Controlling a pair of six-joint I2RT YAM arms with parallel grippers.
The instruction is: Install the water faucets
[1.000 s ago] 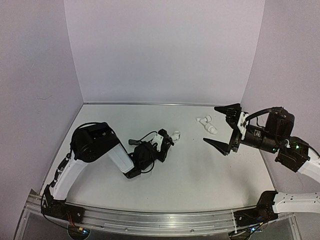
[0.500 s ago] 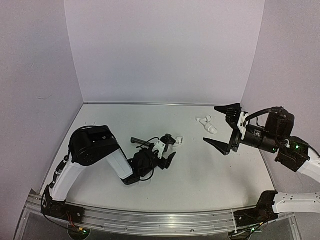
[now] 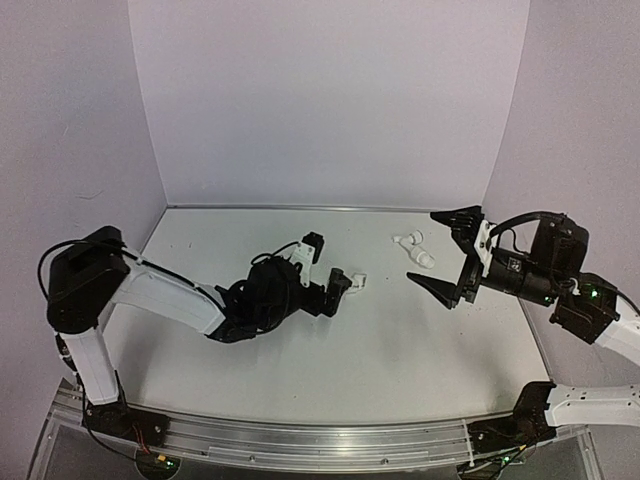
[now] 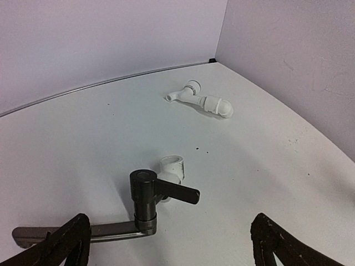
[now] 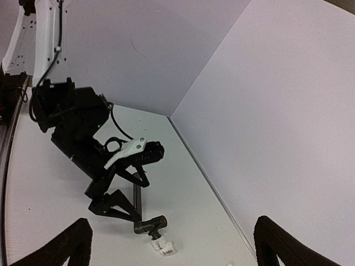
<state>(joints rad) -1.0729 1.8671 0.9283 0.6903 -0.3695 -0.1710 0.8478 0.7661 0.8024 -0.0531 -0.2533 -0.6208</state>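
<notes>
The dark grey faucet [image 4: 144,200] lies on the white table, its thin spout [image 4: 83,233] running left and its short handle pointing right. A white fitting [image 4: 171,168] sits against its body. My left gripper [image 4: 172,246] is open, one finger on each side of the faucet and touching nothing. From above, the left gripper [image 3: 325,270] stands just left of that fitting [image 3: 353,279]. Another white fitting piece [image 3: 412,246] lies farther right. My right gripper [image 3: 424,250] hovers wide open beside it, empty. The right wrist view shows the faucet [image 5: 145,224] below my left gripper [image 5: 119,183].
Purple walls close in the table at the back and on both sides, and the far piece [image 4: 202,101] lies near the back right corner. An aluminium rail [image 3: 300,435] runs along the near edge by the arm bases.
My left gripper has opened and let go of the faucet, which now rests on the table. The left arm has stretched out, its elbow swinging far left. The right arm has stayed still.
</notes>
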